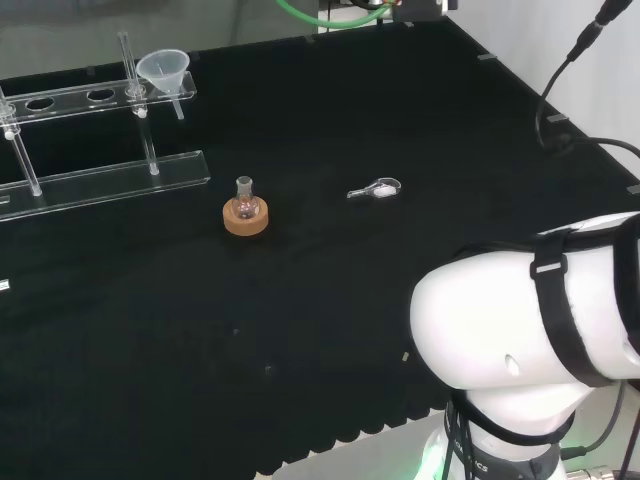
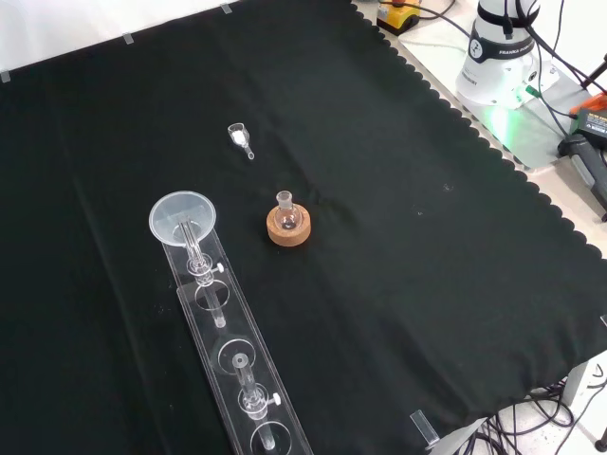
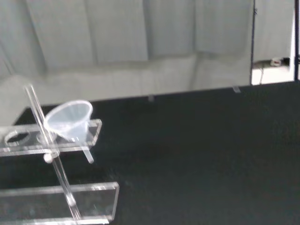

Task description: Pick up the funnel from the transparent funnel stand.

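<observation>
Black cloth covers the table (image 1: pixel 330 300); grey curtains hang behind it. On it stands the transparent funnel stand (image 2: pixel 232 355), the funnel (image 2: pixel 183 217) seated in its end hole. Near that end: a flask on a cork ring, then a small glass scoop (image 2: pixel 240 137). Robot hand's state: cannot tell.

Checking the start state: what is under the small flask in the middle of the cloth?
The flask sits on a cork ring, which lies on the black cloth. The cloth under the ring is covered. The funnel sits apart, in its stand.
</observation>
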